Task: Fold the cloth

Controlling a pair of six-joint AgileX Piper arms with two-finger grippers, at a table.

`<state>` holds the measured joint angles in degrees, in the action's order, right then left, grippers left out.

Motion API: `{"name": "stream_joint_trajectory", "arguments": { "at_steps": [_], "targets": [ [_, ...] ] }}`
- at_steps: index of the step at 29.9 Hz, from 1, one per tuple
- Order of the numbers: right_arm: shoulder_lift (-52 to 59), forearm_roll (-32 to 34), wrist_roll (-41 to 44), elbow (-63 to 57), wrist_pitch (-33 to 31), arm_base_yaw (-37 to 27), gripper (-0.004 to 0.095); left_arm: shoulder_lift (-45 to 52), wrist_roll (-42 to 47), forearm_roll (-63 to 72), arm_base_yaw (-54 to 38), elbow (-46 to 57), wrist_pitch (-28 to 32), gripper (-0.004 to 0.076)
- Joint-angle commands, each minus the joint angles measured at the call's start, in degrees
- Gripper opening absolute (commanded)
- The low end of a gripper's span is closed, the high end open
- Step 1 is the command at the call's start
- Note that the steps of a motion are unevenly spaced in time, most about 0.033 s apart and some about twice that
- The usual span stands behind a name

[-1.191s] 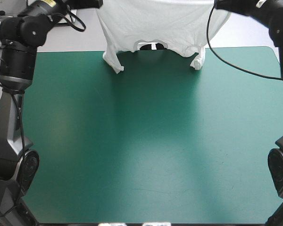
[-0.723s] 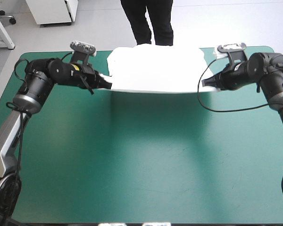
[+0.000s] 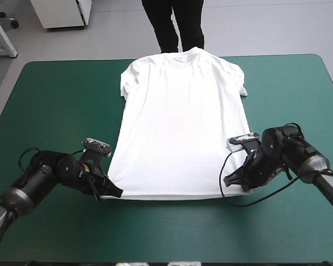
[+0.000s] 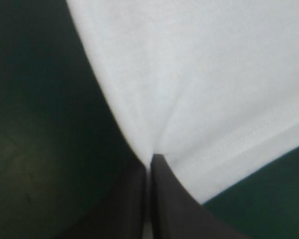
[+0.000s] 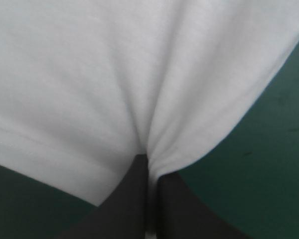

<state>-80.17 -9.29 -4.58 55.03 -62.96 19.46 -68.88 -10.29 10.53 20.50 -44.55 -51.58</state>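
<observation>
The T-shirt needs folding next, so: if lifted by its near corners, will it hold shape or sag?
Probably floppy: the T-shirt puckers into creases where the left gripper and right gripper pinch its hem. Likely light: it lies thin and flat on the teal-green cover. Pushed, it would probably bunch.

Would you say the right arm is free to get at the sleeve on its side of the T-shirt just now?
Probably not yet: the right gripper is shut on the T-shirt's near corner. Once it lets go, bare table leads to the sleeve.
</observation>
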Motion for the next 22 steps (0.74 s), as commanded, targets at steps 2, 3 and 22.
{"name": "stream_joint_trajectory", "arguments": {
  "at_steps": [2,3,22],
  "targets": [
    [5.48,-0.03,1.66,-4.16,-3.08,0.76,-0.0016,4.62,3.25,-0.09,2.80,2.82,-2.56,-0.0009],
    [6.33,-0.16,1.77,-5.72,-3.45,0.76,-0.0016,5.10,3.50,0.01,2.92,3.54,-3.15,-0.0009],
    [15.04,-0.40,3.02,-14.60,-0.13,0.76,0.0307,8.46,5.18,3.89,2.92,6.97,-9.72,0.0126]
  ]
}}
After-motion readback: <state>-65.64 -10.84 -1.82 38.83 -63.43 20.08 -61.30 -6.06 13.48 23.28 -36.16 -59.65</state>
